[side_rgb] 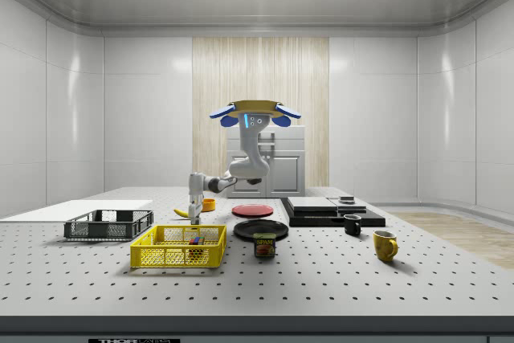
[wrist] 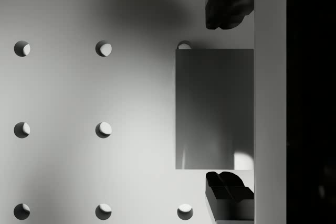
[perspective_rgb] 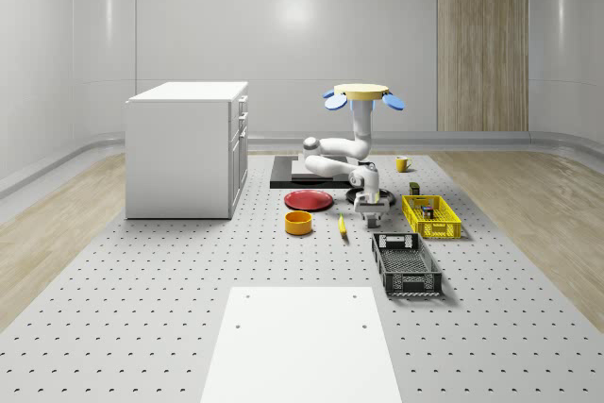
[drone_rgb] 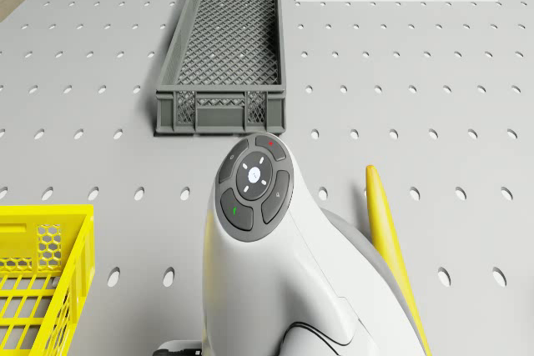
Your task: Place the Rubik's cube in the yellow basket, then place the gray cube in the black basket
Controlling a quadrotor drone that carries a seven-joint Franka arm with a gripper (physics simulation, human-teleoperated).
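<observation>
— Perforated table, white walls; where's the drone?
— Hovering above the table, arm bent down, gripper low near the surface.
— Its state?
— Spread wide, fingers straddling the gray cube without touching.
— Baskets?
— Yellow basket just beside the gripper, Rubik's cube inside; black basket near, beyond it.

Gray cube — yellow basket, black basket
</observation>
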